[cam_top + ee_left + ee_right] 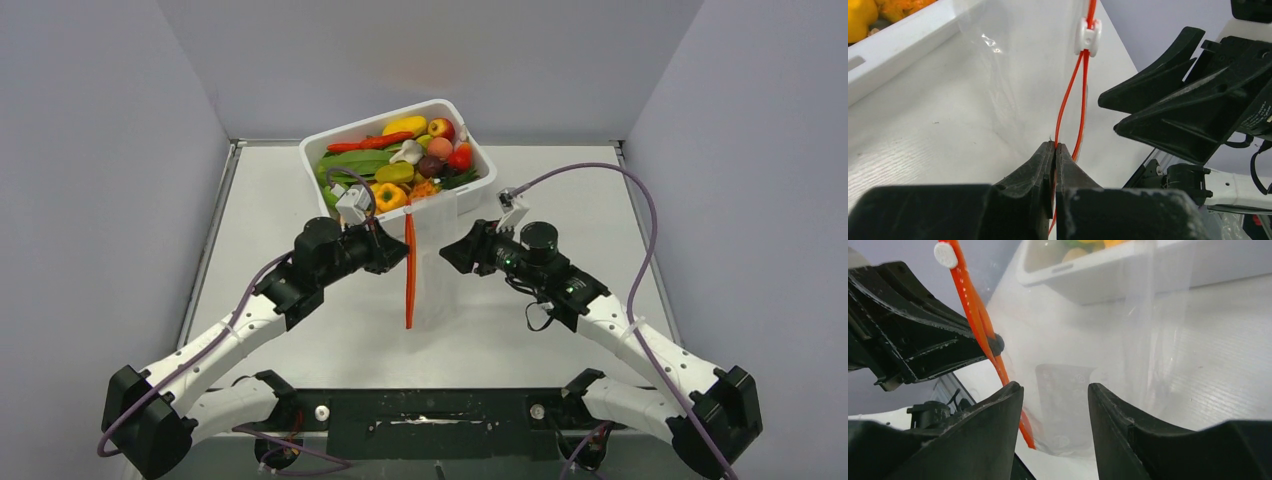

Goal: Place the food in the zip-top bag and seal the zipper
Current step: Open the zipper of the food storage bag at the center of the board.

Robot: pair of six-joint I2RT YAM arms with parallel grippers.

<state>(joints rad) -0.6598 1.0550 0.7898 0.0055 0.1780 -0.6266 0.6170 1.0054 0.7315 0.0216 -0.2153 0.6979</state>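
Observation:
The clear zip-top bag (436, 285) is held up off the table in front of the tub, its red-orange zipper (410, 280) running down its left edge. My left gripper (399, 252) is shut on one lip of the zipper (1067, 100), below the white slider (1087, 36); the two lips are parted there. My right gripper (448, 254) is open and empty beside the bag, its fingers (998, 410) facing the clear film (1153, 340) and the zipper (979, 325). The food (400, 158) lies piled in the white tub. I see none in the bag.
The white tub (470, 195) stands at the back centre, just behind the bag; its wall also shows in the left wrist view (908, 40) and the right wrist view (1098, 277). Grey walls close in the table on three sides.

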